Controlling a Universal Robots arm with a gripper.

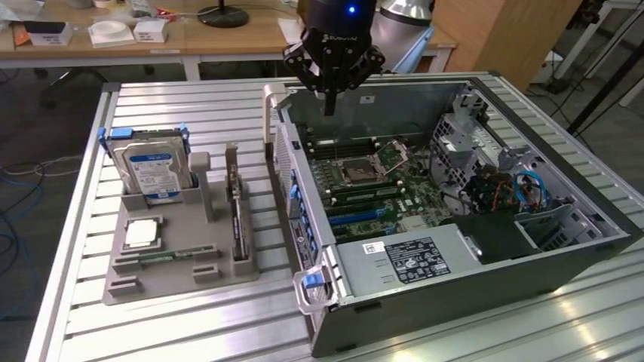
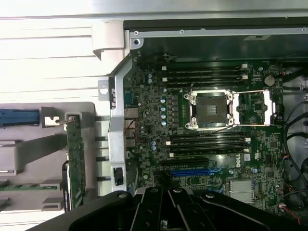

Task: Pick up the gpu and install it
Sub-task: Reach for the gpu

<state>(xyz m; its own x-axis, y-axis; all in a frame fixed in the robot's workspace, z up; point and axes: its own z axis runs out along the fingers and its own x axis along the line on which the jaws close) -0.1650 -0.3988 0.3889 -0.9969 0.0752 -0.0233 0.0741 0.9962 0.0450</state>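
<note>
jaws: pressed together, empty, above the open computer case (image 1: 473,286)
gpu (image 1: 238,219): upright on edge in grey holder (image 1: 161,277), well apart from jaws
motherboard (image 1: 387,188): below the jaws

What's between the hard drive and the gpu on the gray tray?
In the exterior view, a gray upright post of the tray stands between hard drive and gpu.

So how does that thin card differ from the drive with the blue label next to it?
The drive is boxy and silver with a blue-white label; the gpu is a thin dark card. In the exterior view the drive shows its broad face, the gpu its narrow edge. The gpu stands nearer the case than the drive. Both stand upright in the gray holder, neither in the claw.
</note>
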